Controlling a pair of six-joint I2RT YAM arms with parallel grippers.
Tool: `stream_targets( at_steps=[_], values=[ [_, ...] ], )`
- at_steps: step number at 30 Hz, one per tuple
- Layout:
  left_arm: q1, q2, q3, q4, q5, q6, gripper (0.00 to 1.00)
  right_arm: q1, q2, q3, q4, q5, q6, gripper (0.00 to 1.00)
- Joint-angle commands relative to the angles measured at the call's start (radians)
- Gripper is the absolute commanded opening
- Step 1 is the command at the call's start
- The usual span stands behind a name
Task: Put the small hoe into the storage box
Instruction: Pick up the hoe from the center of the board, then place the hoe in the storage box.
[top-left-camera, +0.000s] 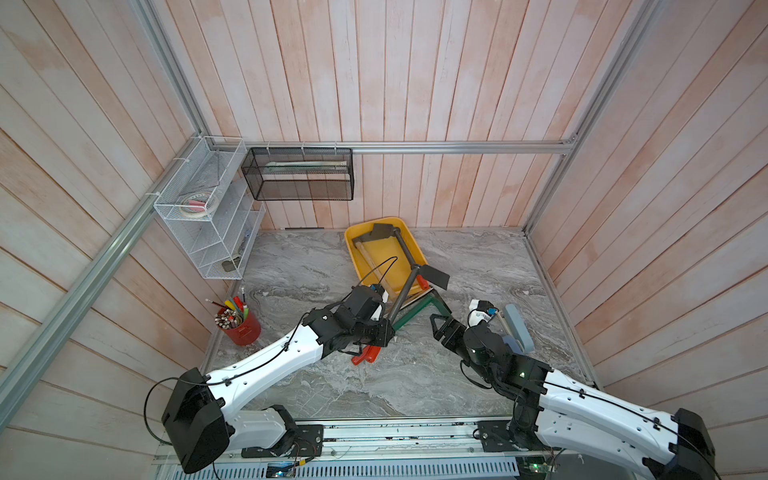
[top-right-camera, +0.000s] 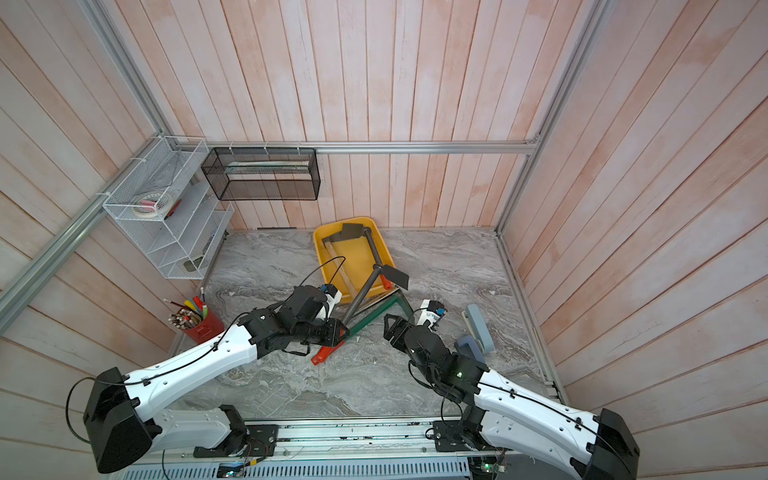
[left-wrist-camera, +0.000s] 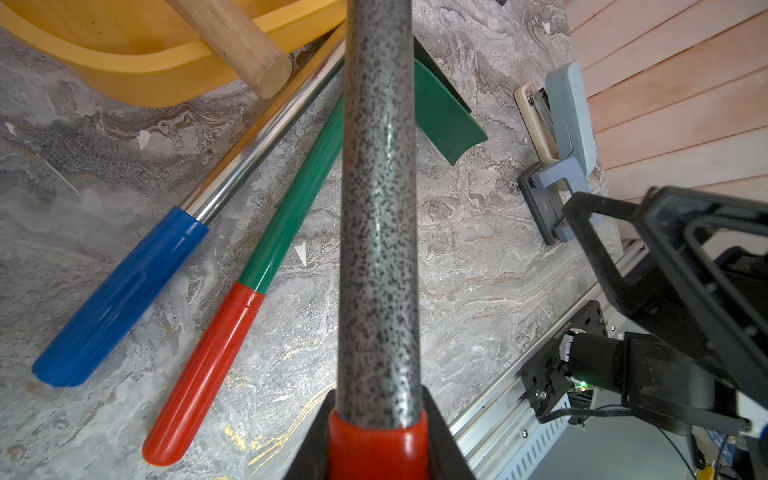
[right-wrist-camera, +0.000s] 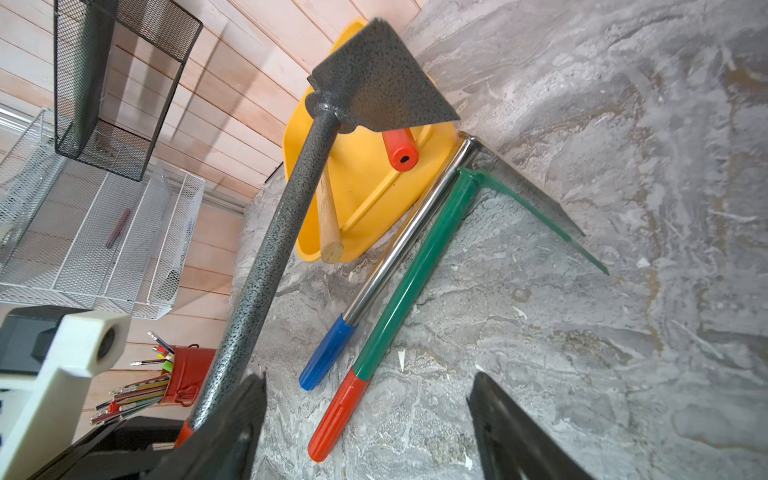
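The left gripper (left-wrist-camera: 378, 449) has its fingers clamped on the red grip of the small hoe (top-left-camera: 405, 291), a speckled grey tool whose shaft slants up off the counter (top-left-camera: 374, 395) toward the storage box (top-left-camera: 386, 249). In the left wrist view the shaft (left-wrist-camera: 378, 208) runs straight out from between the fingers. The hoe's head hangs in the air at the box's near corner, above the rim and not down inside; the right wrist view shows the blade (right-wrist-camera: 382, 83) lifted in front of the yellow wall (right-wrist-camera: 365, 195). Inside the box lie a second speckled hoe (top-left-camera: 409, 253), its red grip poking over the near rim, and a wooden-handled tool (top-left-camera: 374, 266) whose handle end also overhangs that rim. On the counter just beside the box's near edge lie a chrome-shafted tool with a blue grip (right-wrist-camera: 399, 245) and a green hoe (top-left-camera: 415, 309), side by side, the green blade pointing away from the box. The right gripper (right-wrist-camera: 370, 419) hovers on the near side of the box, close to the green hoe, its fingers spread apart and holding nothing. A red tin of pencils (top-left-camera: 243, 328) stands well apart from the box at the side wall, and a black mesh basket (top-left-camera: 299, 174) and a white wire rack (top-left-camera: 208, 216) hang on the walls beyond it.
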Motion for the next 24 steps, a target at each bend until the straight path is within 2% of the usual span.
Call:
stream_targets(
  at_steps=[1, 7, 19, 24],
  values=[
    [0.022, 0.005, 0.065, 0.131, -0.021, -0.036, 0.0, -0.02, -0.003, 0.026, -0.06, 0.005, -0.051, 0.8],
    [0.048, 0.012, 0.072, 0.166, -0.015, -0.121, 0.0, -0.046, -0.016, 0.022, -0.067, -0.021, -0.056, 0.8],
    [0.05, 0.042, 0.146, 0.098, -0.229, -0.275, 0.0, -0.071, -0.03, 0.015, -0.069, -0.044, -0.064, 0.8],
    [0.05, 0.08, 0.2, 0.06, -0.27, -0.295, 0.0, -0.077, -0.029, 0.015, -0.064, -0.048, -0.064, 0.8]
  ],
)
